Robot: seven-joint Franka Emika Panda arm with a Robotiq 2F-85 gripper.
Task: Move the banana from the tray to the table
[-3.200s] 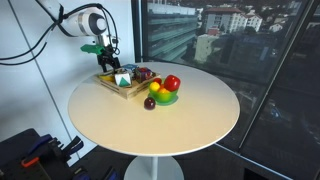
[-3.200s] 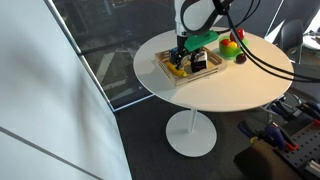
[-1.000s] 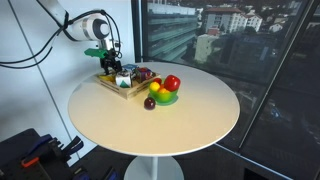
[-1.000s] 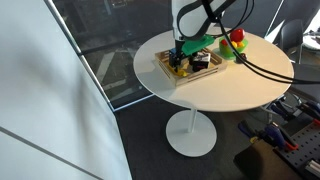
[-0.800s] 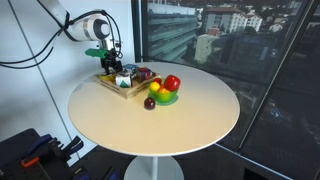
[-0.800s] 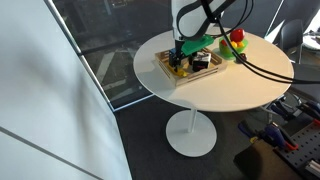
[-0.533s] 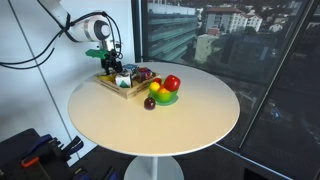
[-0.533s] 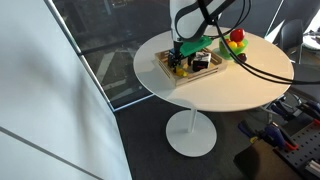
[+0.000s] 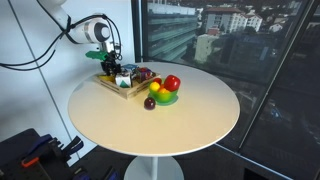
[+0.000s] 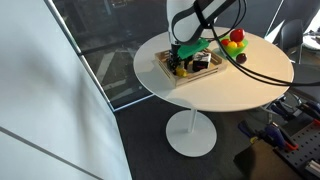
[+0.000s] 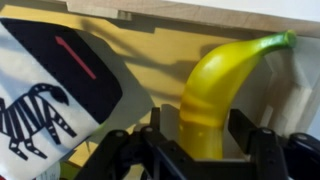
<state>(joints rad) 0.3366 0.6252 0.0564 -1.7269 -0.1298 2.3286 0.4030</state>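
Observation:
The yellow banana (image 11: 215, 85) lies in the wooden tray (image 11: 150, 45), its green tip toward the tray's wall. In the wrist view my gripper (image 11: 197, 135) straddles the banana's lower end; the right finger is near the peel and a gap shows on the left, so the jaws are open. In both exterior views the gripper (image 9: 108, 68) (image 10: 178, 60) is down in the tray (image 9: 112, 87) (image 10: 187, 79) at the edge of the round table. A bit of yellow under the fingers (image 10: 178, 70) is the banana.
A black and white packet with a zebra print (image 11: 40, 100) lies in the tray next to the banana. A green plate with a red apple (image 9: 172, 83) and a yellow fruit stands beside the tray, with a dark plum on the table next to the plate. The round cream table (image 9: 160, 125) spreads in front.
Since 3.2 s ago the gripper has come down into the tray over the banana. Over the last second it has moved a little further down.

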